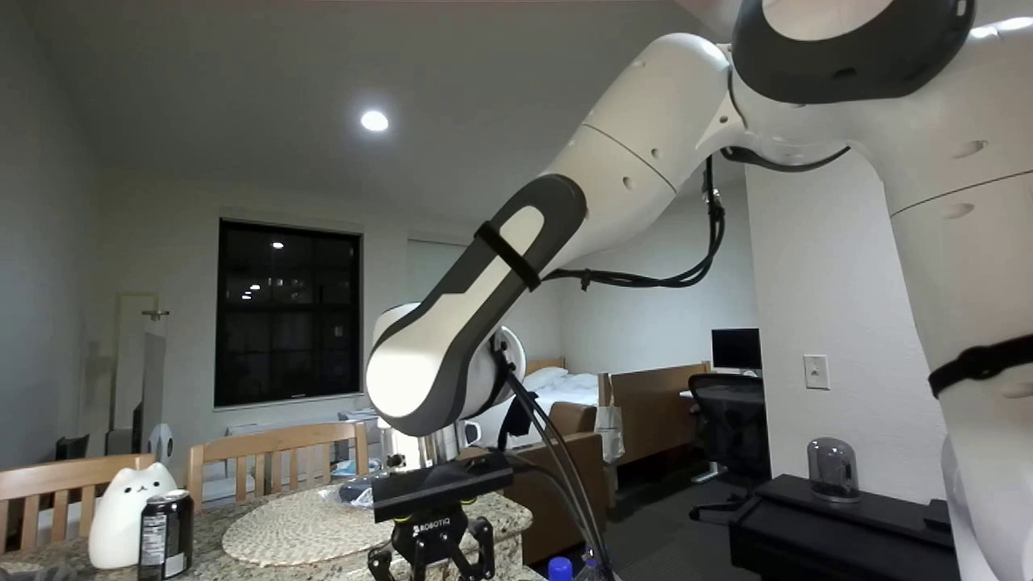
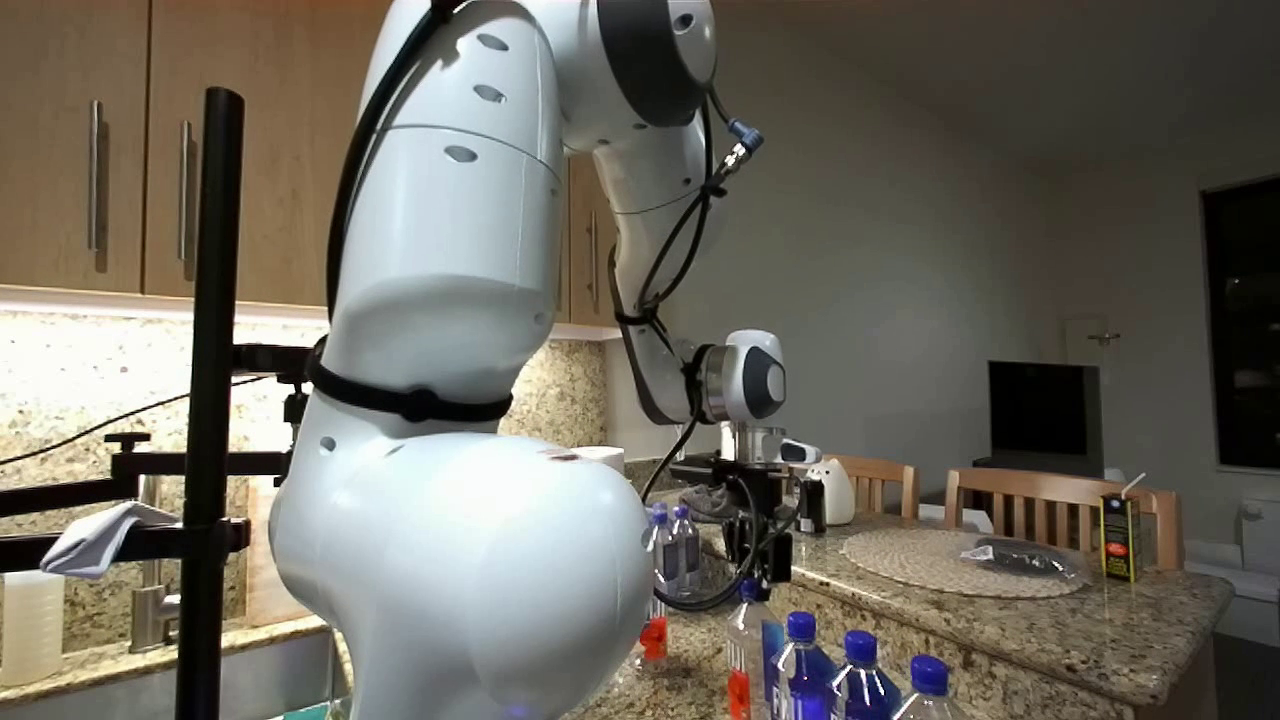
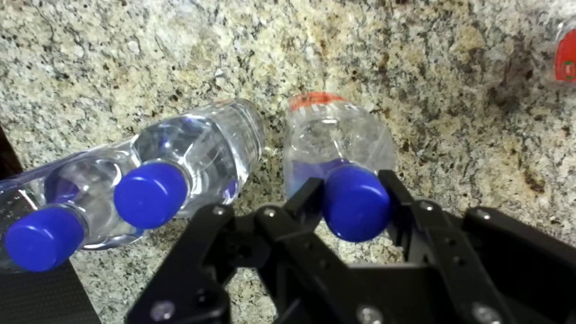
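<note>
Gripper clamped on blue cap of clear plastic water bottle, center of wrist view. Probably slick, squeezable walls, weight unclear; stiff cap looks the safest hold.

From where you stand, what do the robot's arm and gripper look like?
The arm is glossy white with rounded segments, dark grey panels, black straps and black cables. The gripper is black, with jointed linkages and white ROBOTIQ lettering.

white lettering in an exterior view read "robotiq" on the gripper; print on a can, well apart from the gripper, and on a bottle near it was illegible.
</note>
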Action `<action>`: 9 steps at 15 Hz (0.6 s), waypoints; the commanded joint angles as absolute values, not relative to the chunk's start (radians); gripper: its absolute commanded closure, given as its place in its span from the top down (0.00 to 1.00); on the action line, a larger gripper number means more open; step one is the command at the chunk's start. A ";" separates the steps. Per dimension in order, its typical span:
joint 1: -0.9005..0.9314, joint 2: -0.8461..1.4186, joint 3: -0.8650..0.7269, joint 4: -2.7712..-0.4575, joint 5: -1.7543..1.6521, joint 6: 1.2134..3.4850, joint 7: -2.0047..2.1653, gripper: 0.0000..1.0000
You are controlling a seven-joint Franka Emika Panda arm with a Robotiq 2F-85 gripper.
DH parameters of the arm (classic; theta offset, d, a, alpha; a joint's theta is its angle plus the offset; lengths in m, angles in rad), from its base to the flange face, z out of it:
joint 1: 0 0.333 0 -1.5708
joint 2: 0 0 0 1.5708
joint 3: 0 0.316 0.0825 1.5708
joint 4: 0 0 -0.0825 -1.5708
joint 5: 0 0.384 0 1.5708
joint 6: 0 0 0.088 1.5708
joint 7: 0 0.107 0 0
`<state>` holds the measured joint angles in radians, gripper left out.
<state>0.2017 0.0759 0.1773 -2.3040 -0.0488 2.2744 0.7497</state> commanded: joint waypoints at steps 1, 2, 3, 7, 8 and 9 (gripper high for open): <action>0.203 0.034 0.173 -2.367 -0.040 2.322 0.754 0.15; 0.203 0.034 0.173 -2.371 -0.036 2.327 0.746 0.15; 0.202 0.036 0.174 -2.374 -0.025 2.327 0.732 0.15; 0.195 0.024 0.173 -2.388 0.019 2.335 0.692 0.15; 0.193 0.020 0.171 -2.392 0.022 2.342 0.684 0.15; 0.191 0.017 0.169 -2.395 0.030 2.345 0.675 0.15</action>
<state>0.2012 0.0630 0.1749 -2.3400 -0.0106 2.3019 0.7340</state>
